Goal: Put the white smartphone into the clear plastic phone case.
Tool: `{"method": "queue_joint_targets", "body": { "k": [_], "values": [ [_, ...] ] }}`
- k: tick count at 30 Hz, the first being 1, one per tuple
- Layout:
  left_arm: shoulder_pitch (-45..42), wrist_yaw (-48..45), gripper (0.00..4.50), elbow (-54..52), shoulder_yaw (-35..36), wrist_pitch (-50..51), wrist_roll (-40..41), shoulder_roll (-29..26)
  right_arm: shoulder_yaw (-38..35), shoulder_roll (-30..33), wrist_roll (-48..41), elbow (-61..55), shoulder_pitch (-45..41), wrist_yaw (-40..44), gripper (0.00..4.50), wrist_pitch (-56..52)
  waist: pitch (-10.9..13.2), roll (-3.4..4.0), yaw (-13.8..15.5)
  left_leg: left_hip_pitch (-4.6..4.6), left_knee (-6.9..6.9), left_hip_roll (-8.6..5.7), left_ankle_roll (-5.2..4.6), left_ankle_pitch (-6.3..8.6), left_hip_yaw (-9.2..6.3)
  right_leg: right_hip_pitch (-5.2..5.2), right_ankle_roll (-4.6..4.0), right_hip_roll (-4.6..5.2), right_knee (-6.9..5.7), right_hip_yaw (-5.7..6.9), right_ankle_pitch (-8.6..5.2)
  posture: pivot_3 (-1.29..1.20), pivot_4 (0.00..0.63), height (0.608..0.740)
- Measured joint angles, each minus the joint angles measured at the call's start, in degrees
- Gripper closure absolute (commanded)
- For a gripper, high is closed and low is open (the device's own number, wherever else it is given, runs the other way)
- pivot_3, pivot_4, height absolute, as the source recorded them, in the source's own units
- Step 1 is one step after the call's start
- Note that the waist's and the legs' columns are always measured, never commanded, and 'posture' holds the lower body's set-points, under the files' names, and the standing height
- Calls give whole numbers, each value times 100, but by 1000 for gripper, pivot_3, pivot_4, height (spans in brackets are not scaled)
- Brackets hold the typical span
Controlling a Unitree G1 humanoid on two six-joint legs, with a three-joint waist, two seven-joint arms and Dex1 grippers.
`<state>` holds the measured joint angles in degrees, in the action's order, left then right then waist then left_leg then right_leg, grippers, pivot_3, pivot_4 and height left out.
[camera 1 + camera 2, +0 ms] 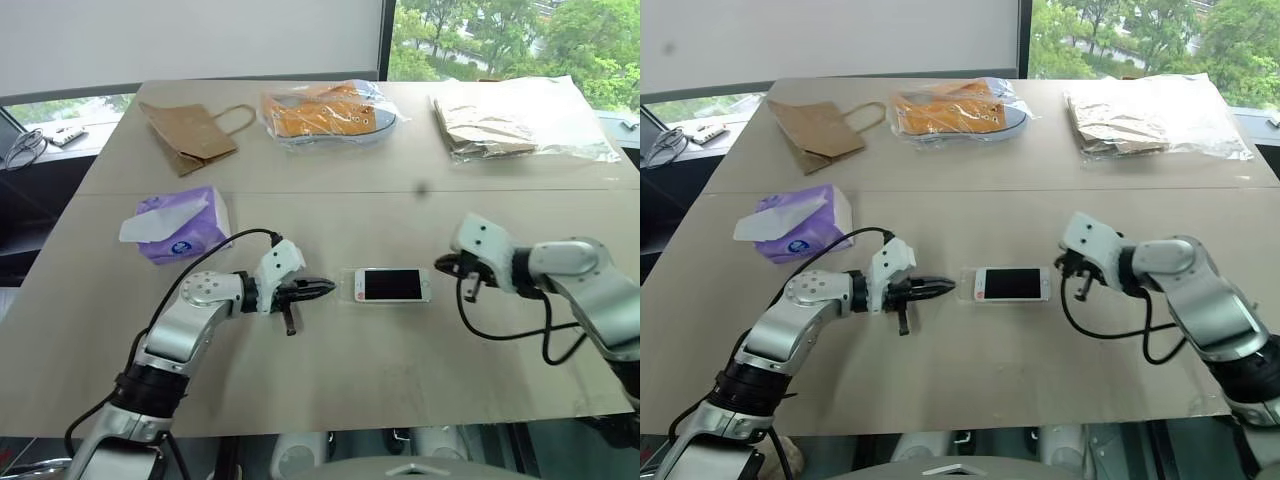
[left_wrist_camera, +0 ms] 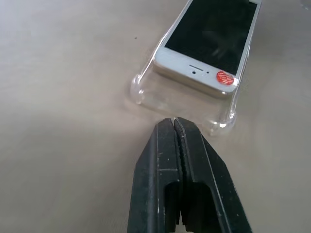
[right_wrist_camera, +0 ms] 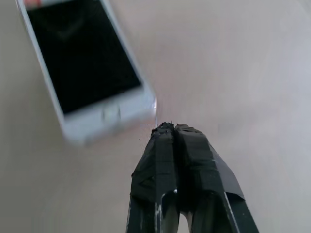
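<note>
Phone: table centre, lying partly in clear case, case end overhanging at 9 o'clock. Likely light, stiff, slippery; press its edges. Left gripper closed, empty. Right gripper closed, empty, at 3 o'clock.

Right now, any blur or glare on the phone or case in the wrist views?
Right wrist view: white smartphone smeared by motion blur, claw sharp. Left wrist view: sharp; clear plastic phone case shows faint glossy highlights at its corners; soft reflection on the screen.
</note>
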<state>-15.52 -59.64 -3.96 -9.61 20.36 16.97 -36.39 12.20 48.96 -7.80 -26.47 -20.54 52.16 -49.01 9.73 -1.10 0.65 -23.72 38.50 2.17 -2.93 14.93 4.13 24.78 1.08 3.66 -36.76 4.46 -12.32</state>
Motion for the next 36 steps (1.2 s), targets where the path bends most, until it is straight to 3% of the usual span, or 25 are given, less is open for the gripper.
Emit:
{"method": "queue_joint_targets", "body": {
  "k": [25,36],
  "values": [
    [-5,-114,4489,70,-62,-178,-124,117,347,-101,-162,-393,-40,-146,4500,-148,-1,-2,13,-1,17,1,2,-2,-2,-3,-1,-5,-8,-10,1,0,150,740],
    [-8,-116,4489,70,-63,-177,-155,175,701,-430,-177,-393,-313,-161,4500,-117,-2,-2,17,-3,30,0,3,-2,-3,-6,0,-5,-10,-10,2,0,150,740]
  ]
}}
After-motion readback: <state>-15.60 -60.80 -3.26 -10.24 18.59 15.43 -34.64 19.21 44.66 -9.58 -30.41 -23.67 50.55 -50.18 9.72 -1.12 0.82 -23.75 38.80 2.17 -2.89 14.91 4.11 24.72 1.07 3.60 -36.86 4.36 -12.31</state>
